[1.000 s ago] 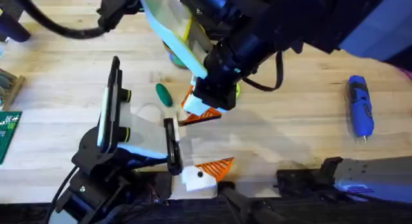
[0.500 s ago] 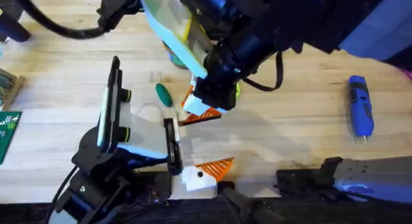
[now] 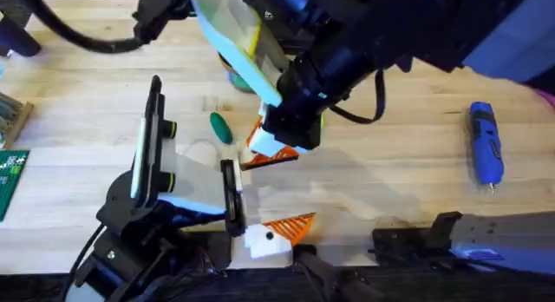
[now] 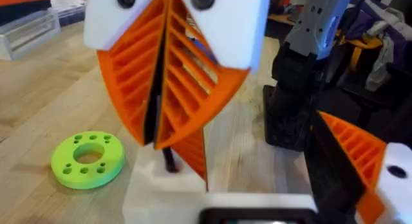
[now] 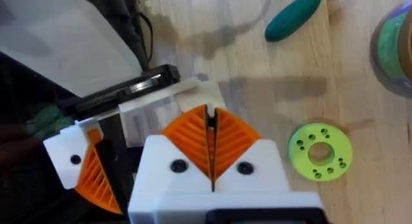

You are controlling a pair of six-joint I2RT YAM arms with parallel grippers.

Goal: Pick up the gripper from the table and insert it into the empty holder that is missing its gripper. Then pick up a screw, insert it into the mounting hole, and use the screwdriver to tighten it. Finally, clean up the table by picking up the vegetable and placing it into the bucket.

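My right gripper (image 3: 279,139) reaches across the middle and is shut on a small dark screw, the end sticking out below its pads. The screw's tip meets the white holder (image 4: 161,190) on my left gripper (image 3: 251,198). That gripper stands open, and its other finger carries an orange pad (image 3: 290,225). In the right wrist view the holder (image 5: 168,110) lies just beyond my shut pads (image 5: 193,135). The dark green vegetable (image 3: 220,127) lies just left of the right gripper. Far to the right rests the blue screwdriver (image 3: 486,144). Part of the bucket (image 5: 396,50) shows at the edge.
A green round disc (image 5: 320,151) with holes lies beside the right gripper. A green circuit board (image 3: 10,182) sits at the table's left edge. The right arm's dark links hang over the table's upper middle. Bare wood lies between the grippers and the screwdriver.
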